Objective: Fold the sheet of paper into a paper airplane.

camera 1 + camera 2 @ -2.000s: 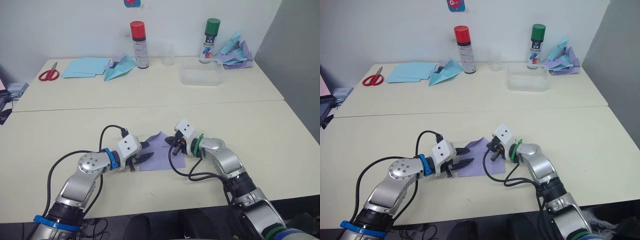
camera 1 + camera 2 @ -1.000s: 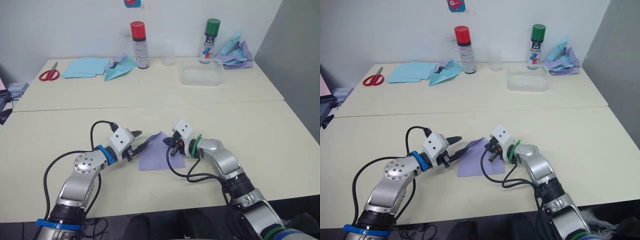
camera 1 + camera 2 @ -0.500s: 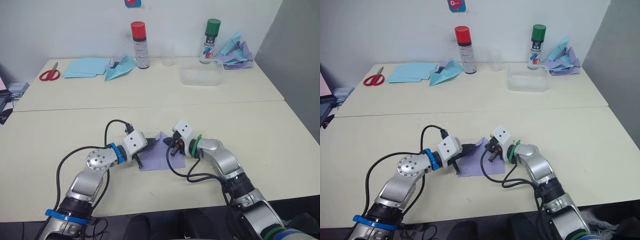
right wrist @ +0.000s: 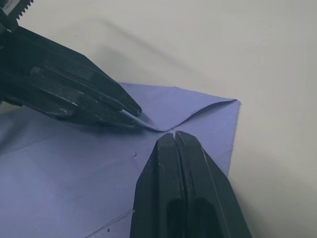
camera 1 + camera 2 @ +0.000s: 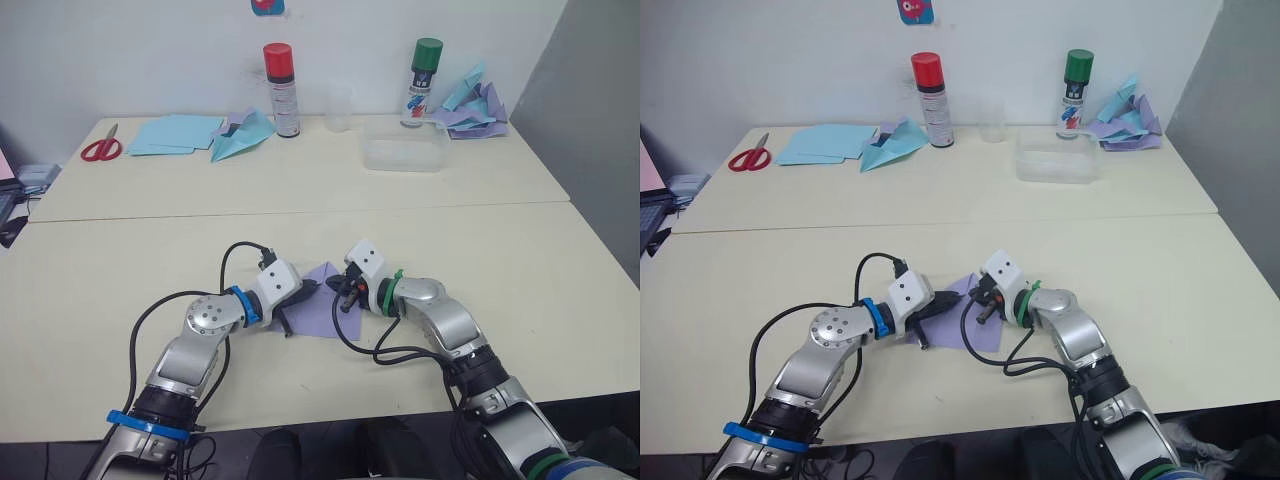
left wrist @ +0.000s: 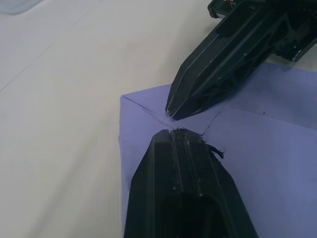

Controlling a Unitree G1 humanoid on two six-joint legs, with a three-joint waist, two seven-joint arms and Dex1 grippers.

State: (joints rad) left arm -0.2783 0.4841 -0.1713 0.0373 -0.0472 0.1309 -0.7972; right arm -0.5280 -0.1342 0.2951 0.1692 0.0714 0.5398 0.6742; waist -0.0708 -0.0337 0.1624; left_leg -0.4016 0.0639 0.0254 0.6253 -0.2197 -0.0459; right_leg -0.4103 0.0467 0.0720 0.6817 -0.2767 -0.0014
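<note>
Scissors (image 5: 98,150) with red handles lie near the far left corner of the surface (image 5: 120,250), and just beside them are light blue paper sheets (image 5: 175,133) and a light blue paper plane (image 5: 243,135). A red-capped spray can (image 5: 279,89) stands next to the plane near the far edge.

Near the middle of the front half, the left hand (image 6: 171,130) reaches in from the left with its fingers pressed together, pinching a raised fold of the sheet of paper (image 5: 325,308) at the sheet's far corner. The lavender sheet lies mostly flat on the surface between the two hands. The right hand (image 4: 175,133) meets it from the other side; its fingers are closed against each other with the tip resting on the paper just beside the lifted fold, close to the left hand's tip.

Farther right along the far edge stand a clear plastic box (image 5: 403,155) and a green-capped spray can (image 5: 422,82), with a heap of blue and purple paper planes (image 5: 473,103) at the far right corner.
</note>
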